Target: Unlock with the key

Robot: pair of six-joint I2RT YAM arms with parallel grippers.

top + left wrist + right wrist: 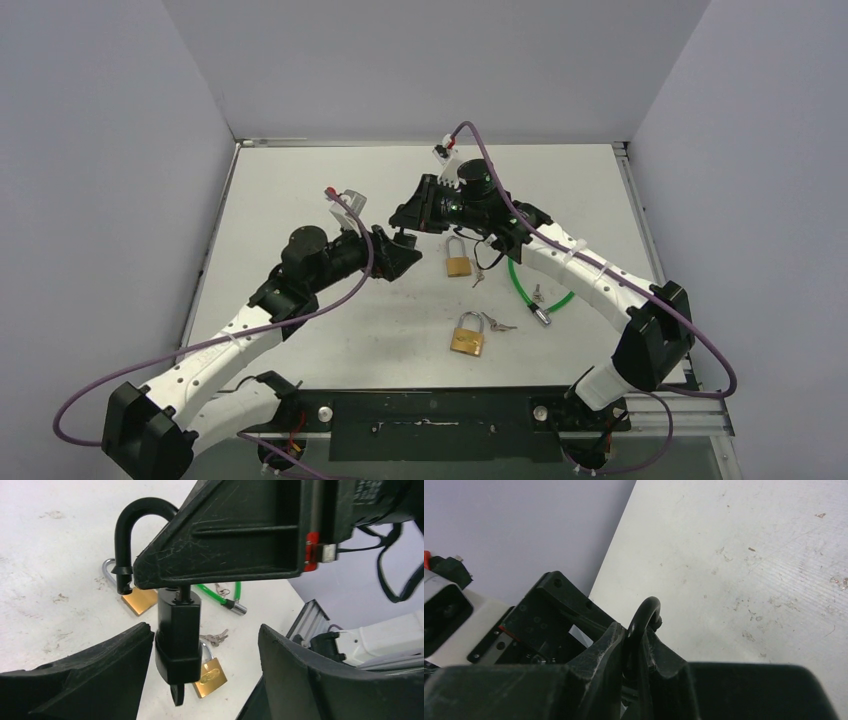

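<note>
The right gripper (636,640) is clamping the black metal padlock (177,630) by its curved shackle (125,535) above the white table (300,200) — free end hanging out, dark key (177,696) underneath, so unlocking looks done; the left gripper (205,630) is gaping around it, empty.

Black padlock (177,635): matt, smooth black coating. Brass padlock (210,677): shiny yellow metal, bright steel shackle. Table (50,555): white, matt, scuffed.

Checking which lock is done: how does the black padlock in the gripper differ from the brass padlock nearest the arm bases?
The black padlock hangs in the right gripper; the brass padlock lies flat on the table. The black padlock's shackle has one end free; the brass padlock's looks closed. Both have U-shaped shackles.
</note>
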